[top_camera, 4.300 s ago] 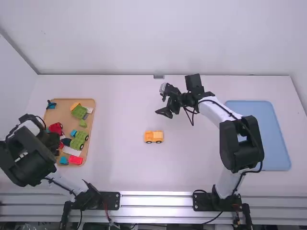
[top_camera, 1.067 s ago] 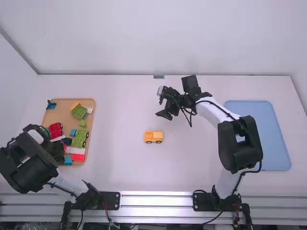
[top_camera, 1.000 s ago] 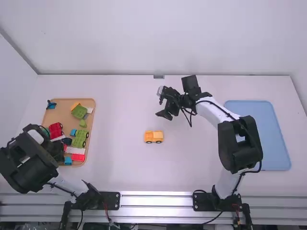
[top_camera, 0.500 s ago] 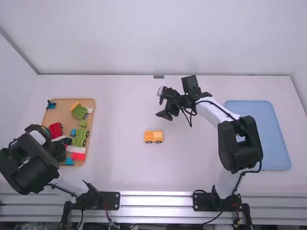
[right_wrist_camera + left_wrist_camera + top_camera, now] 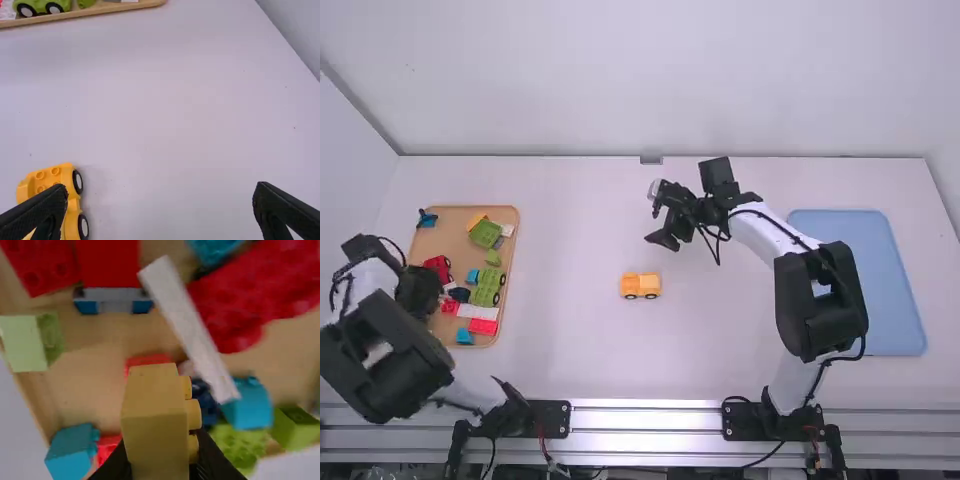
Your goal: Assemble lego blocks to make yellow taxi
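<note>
Over the left side of the wooden tray is my left gripper. In the left wrist view, the left gripper is shut on a yellow block whose studs face sideways. The yellow car base, with dark wheels, rests on the middle of the table. My right gripper is held beyond that base and slightly to its right. In the right wrist view the right gripper stands wide open, with the yellow car base partly behind one finger.
The tray holds a red car, a green wheeled piece, a white block, a blue block and a yellow-topped piece. A blue tray lies at the right, beside the right arm.
Since half a second ago, my left gripper has shifted a little away from the camera and left, uncovering red blocks in the tray. The right arm and yellow car base have stayed put.
</note>
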`<action>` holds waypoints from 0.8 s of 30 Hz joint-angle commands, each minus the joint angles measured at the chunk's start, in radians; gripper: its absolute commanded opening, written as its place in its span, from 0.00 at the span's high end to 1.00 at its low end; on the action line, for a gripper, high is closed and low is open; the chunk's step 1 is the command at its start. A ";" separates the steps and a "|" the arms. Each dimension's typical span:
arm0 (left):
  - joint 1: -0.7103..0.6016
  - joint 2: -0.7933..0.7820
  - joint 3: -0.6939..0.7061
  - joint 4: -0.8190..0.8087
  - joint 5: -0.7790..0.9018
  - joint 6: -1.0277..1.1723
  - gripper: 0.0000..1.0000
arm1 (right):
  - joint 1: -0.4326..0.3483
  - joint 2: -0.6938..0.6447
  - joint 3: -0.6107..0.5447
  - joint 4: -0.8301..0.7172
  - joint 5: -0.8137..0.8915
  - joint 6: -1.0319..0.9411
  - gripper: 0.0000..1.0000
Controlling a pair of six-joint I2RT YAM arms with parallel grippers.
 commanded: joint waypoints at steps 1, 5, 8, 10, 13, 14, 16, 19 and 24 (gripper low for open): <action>-0.052 -0.176 -0.042 0.023 0.043 0.106 0.98 | -0.007 -0.024 0.031 0.013 -0.013 0.089 0.02; -0.202 -0.430 -0.145 0.165 0.188 0.373 0.98 | -0.007 -0.024 0.031 0.092 -0.064 0.288 0.02; -0.377 -0.572 -0.231 0.285 0.214 0.454 0.98 | -0.008 -0.024 0.031 0.145 -0.223 0.365 0.02; -0.431 -0.599 -0.258 0.324 0.204 0.457 0.98 | -0.011 -0.024 0.031 0.155 -0.278 0.377 0.01; -0.600 -0.626 -0.337 0.471 0.213 0.532 0.98 | -0.029 -0.024 0.031 0.172 -0.426 0.381 0.02; -0.684 -0.614 -0.375 0.558 0.211 0.562 0.98 | -0.035 -0.024 0.031 0.178 -0.483 0.394 0.02; -0.764 -0.585 -0.404 0.640 0.209 0.593 0.98 | -0.037 -0.024 0.031 0.196 -0.486 0.455 0.01; -0.891 -0.493 -0.419 0.768 0.172 0.616 0.98 | -0.041 -0.027 0.031 0.226 -0.381 0.519 0.01; -1.040 -0.328 -0.412 0.943 0.061 0.662 0.97 | -0.066 -0.072 0.031 0.218 -0.344 0.523 0.02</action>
